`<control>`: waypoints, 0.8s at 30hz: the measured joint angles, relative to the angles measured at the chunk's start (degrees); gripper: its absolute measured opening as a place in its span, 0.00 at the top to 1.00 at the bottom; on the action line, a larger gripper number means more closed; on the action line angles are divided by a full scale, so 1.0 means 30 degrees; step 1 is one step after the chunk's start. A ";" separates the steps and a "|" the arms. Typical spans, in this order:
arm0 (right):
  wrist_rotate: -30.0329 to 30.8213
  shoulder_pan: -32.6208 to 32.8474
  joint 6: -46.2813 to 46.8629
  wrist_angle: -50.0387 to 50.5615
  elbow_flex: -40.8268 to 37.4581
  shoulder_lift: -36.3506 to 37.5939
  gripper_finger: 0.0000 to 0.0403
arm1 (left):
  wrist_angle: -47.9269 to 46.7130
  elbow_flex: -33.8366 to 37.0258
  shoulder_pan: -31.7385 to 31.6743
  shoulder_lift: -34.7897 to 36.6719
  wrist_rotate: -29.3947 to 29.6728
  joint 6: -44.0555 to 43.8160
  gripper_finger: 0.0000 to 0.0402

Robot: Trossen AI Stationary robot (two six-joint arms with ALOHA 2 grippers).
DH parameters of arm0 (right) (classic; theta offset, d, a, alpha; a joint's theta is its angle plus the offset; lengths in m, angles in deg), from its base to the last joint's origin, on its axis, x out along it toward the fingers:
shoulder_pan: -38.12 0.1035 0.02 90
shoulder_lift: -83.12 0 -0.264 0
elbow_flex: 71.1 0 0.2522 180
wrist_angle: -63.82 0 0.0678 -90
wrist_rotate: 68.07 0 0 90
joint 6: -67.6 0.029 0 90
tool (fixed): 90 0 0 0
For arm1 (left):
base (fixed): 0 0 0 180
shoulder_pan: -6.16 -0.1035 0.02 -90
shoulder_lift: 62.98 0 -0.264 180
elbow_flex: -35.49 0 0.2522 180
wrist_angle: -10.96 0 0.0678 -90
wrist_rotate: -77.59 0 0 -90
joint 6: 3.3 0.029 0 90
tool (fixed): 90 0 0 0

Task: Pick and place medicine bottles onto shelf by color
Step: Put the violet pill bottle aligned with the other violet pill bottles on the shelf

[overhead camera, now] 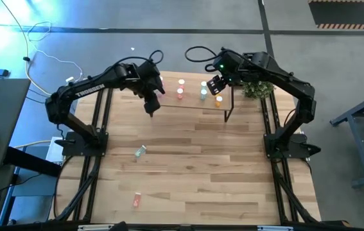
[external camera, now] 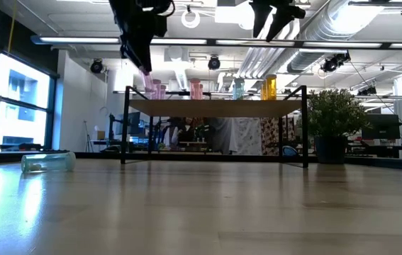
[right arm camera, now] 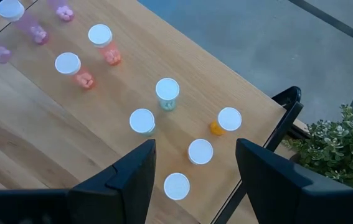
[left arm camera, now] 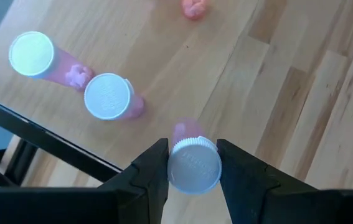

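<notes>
White "TROSSEN" lettering along left arm [overhead camera: 85, 86], above table [overhead camera: 194, 179].

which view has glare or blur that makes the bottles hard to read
High view: blue glare washes the floor at upper left, and the bottles on the shelf are tiny specks. Low view: bright ceiling lights backlight the shelf, leaving both arms silhouettes. Left wrist view: sharp on the pink bottle in the left pincer.

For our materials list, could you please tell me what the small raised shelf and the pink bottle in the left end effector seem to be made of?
Small raised shelf: light, matte wood board, visible grain; thin black legs, probably metal. Pink bottle: translucent body, likely plastic; ridged white cap.
</notes>
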 joint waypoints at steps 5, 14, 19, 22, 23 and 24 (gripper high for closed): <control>0.0001 -0.0006 0.0035 0.0000 0.0007 0.0000 0.47 | 0.0526 0.0000 -0.0029 -0.0427 0.0021 -0.0407 0.71; 0.0000 -0.0005 0.0035 0.0000 0.0015 0.0000 0.47 | 0.0454 0.0015 -0.0029 -0.0775 0.0995 -0.0407 0.71; 0.0007 -0.0001 0.0035 0.0000 0.0022 0.0000 0.47 | 0.0443 0.0015 -0.0029 -0.0782 0.1041 -0.0407 0.71; 0.0007 -0.0006 0.0035 0.0000 0.0029 -0.0007 0.47 | 0.0422 0.0015 -0.0029 -0.0775 0.0968 -0.0430 0.71; 0.0007 0.0002 0.0035 0.0000 0.0029 -0.0007 0.47 | 0.0422 0.0015 -0.0029 -0.0782 0.0968 -0.0464 0.71; 0.0007 -0.0006 0.0035 0.0000 0.0029 -0.0007 0.47 | 0.0422 0.0015 -0.0029 -0.0782 0.0968 -0.0466 0.71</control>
